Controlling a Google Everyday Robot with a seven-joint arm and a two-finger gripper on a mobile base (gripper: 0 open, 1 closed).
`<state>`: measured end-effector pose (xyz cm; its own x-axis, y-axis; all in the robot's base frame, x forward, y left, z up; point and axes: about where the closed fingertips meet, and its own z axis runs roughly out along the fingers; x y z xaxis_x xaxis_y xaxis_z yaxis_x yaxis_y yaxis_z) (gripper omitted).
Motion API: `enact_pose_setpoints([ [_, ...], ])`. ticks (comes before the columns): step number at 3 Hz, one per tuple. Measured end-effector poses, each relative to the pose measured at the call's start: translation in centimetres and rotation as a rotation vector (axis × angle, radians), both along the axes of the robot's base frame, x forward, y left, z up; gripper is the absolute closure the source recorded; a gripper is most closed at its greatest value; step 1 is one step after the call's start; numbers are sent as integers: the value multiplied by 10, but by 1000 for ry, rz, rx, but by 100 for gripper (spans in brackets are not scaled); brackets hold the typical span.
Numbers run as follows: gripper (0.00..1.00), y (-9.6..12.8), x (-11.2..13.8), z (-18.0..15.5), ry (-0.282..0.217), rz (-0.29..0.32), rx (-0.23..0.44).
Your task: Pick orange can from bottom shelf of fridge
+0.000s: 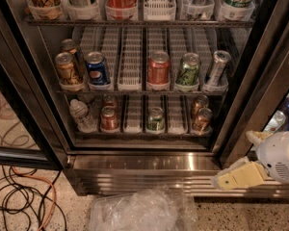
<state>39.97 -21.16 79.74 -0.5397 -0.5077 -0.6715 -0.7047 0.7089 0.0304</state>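
Note:
The fridge (33, 105) stands open in front of me. On its bottom shelf (139, 133), two copper-orange cans stand in the right lane: the front orange can (202, 119) and a second one (199, 103) right behind it. A green can (155, 119) stands in the middle lane and two redder cans (109, 118) in a left lane. My gripper (231, 158) is low at the right, outside the fridge in front of the door frame, below and right of the orange cans. Its two yellowish fingers (237, 176) are spread apart and hold nothing.
A clear water bottle (79, 114) stands at the left of the bottom shelf. The rack above holds several bigger cans (159, 69). A crumpled clear plastic bag (139, 210) lies on the floor before the steel base grille (144, 182). Cables (24, 196) trail at the lower left.

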Motion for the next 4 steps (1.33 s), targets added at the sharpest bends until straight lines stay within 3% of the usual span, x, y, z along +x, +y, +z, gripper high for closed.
enact_pose_setpoints([
  [1,0,5,2,-23,35,-43,39],
  [2,0,21,18,-58,27,-77,109],
  [3,0,45,43,-86,-19,-109,182],
  [4,0,45,43,-86,-18,-108,182],
])
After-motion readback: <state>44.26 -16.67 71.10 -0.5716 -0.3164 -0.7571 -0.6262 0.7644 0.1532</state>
